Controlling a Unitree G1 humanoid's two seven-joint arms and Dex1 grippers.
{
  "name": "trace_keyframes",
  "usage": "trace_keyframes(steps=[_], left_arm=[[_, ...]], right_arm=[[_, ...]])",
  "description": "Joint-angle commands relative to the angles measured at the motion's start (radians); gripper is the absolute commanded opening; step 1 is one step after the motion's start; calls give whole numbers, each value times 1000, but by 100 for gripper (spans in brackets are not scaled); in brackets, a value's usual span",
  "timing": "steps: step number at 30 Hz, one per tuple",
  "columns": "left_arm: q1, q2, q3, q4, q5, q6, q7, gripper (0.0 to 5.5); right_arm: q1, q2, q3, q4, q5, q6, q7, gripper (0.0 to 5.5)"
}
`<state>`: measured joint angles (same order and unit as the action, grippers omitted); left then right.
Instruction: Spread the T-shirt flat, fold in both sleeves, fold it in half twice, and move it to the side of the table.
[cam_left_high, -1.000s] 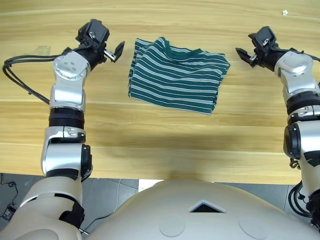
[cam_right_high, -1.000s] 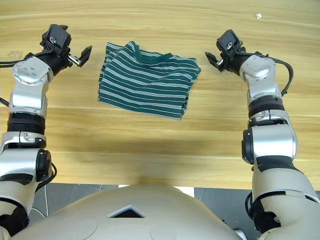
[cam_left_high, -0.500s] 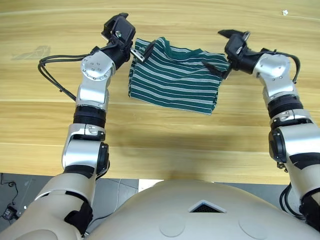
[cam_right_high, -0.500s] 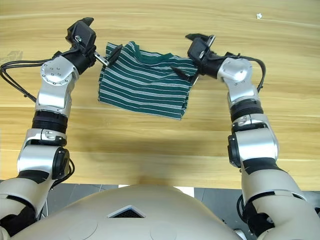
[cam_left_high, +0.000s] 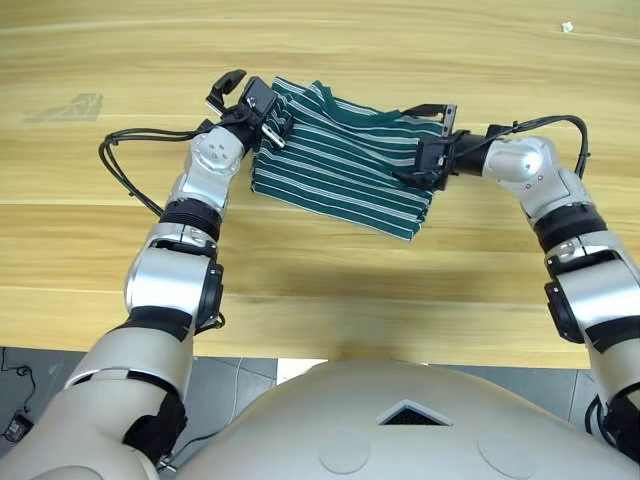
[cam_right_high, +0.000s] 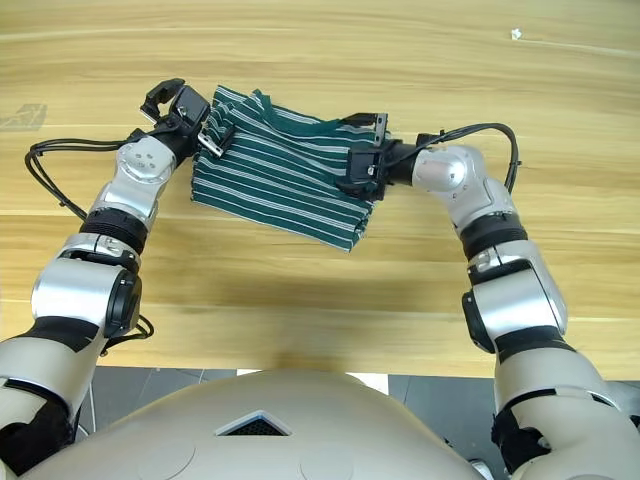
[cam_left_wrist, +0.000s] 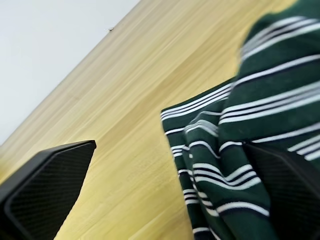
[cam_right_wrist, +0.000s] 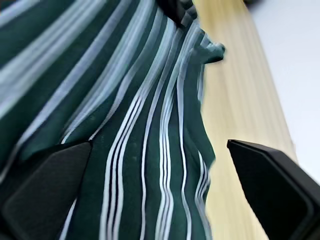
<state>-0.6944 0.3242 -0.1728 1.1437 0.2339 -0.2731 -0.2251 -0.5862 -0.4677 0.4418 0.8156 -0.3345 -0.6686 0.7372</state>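
Your T-shirt (cam_left_high: 340, 150) lies as a compact striped rectangle on the table (cam_left_high: 300, 270), well back from the near edge and about midway between left and right. It looks already folded, so the step in hand is probably the last fold or the move to the side.

Your left gripper (cam_left_high: 258, 100) sits at the shirt's far left corner. Its fingers are spread, one over bare wood and the other at the cloth, so nothing is pinched yet. Your right gripper (cam_right_high: 360, 152) straddles the right edge the same way, wide apart and gripping nothing. Taking opposite edges should let you shift the bundle without it unfolding.

The wood is pale and planked, and a small white scrap (cam_left_high: 567, 27) lies towards the far right corner. Grey floor (cam_left_high: 40, 380) shows below the near edge.
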Motion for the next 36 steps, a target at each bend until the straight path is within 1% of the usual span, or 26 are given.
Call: trace_keyframes(steps=[1,4,6,9,11,13,16,19,23,27,32,34,36], left_arm=[[12,36,10,27,9,2,5,540],[75,58,17,-70,-9,-38,-34,540],[143,69,24,-190,-32,-40,-83,540],[297,79,4,-477,-62,5,-181,540],[392,67,-21,-680,-68,58,-222,540],[458,40,-50,-861,-70,116,-245,540],[499,30,-72,-1029,-52,182,-250,540],[514,62,-53,-1086,-19,206,-227,540],[525,104,30,-1116,-22,226,-180,540],[507,90,123,-1176,-41,244,-89,540],[516,78,175,-1224,-63,266,-43,540],[528,72,192,-1243,-73,272,-34,540],[551,62,201,-1268,-80,274,-22,540]], right_arm=[[201,-93,86,-186,20,64,216,504],[293,-137,93,-357,70,112,251,504],[346,-158,95,-457,90,144,251,504],[418,-172,109,-588,104,183,238,504],[450,-152,124,-657,91,196,210,504],[468,-95,135,-692,72,217,148,504],[475,-30,114,-685,41,253,38,504],[469,-42,71,-685,30,281,-13,504],[473,-93,10,-747,63,313,-6,504],[491,-94,-24,-940,188,422,59,504],[463,-99,-50,-1116,304,552,119,504],[421,-86,-56,-1115,308,567,123,504],[336,-42,-37,-1040,287,559,119,504]])
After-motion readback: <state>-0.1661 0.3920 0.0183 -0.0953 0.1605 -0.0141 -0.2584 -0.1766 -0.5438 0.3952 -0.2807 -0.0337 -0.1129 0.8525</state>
